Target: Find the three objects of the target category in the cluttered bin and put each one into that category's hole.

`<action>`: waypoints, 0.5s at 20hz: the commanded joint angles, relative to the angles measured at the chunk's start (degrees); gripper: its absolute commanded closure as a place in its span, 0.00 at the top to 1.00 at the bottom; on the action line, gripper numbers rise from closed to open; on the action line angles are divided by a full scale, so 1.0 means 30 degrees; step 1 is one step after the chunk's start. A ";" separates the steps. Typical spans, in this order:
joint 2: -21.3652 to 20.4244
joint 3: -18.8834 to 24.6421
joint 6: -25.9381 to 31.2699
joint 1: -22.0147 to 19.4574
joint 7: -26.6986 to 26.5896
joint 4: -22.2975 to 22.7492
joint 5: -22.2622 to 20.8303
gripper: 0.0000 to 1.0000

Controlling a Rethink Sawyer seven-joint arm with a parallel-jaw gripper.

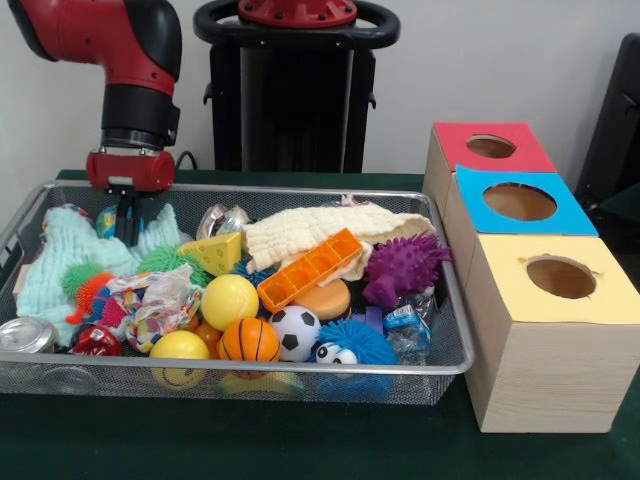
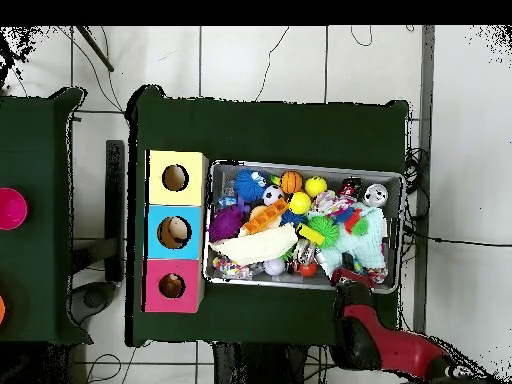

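Note:
A wire mesh bin (image 1: 455, 330) holds a jumble of toys. Among them are a yellow ball (image 1: 229, 300), a small basketball (image 1: 248, 341), a soccer ball (image 1: 295, 331), a yellow smiley ball (image 1: 179, 349), a purple spiky toy (image 1: 404, 267), a blue fuzzy toy with eyes (image 1: 352, 345), an orange tray piece (image 1: 308, 269) and a cheese wedge (image 1: 215, 252). My gripper (image 1: 127, 222) hangs low at the bin's back left corner, just above a pale teal cloth (image 1: 60, 262), holding nothing that I can see. In the overhead view the gripper (image 2: 350, 280) sits over the bin's lower right corner.
Three wooden boxes stand beside the bin, with a red-topped hole (image 1: 491, 146), a blue-topped hole (image 1: 519, 201) and a yellow-topped hole (image 1: 561, 276). A cream cloth (image 1: 320, 226) lies at the back of the bin. Two cans (image 1: 25, 335) lie at the front left corner.

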 commanded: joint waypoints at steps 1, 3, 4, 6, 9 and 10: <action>0.0424 -0.0617 -0.0758 0.0734 0.1862 -0.0564 0.1400 0.00; 0.0168 -0.0591 -0.0691 0.0907 0.2038 -0.0457 0.1412 0.00; 0.0039 -0.0589 -0.0651 0.0935 0.2141 -0.0391 0.1366 0.00; -0.0265 -0.0476 -0.0493 0.0925 0.2346 -0.0306 0.1166 0.00; -0.0162 -0.0487 -0.1342 0.0965 0.2256 -0.0527 0.1151 1.00; -0.0161 -0.0872 -0.1634 0.1281 0.1832 -0.0618 0.1466 1.00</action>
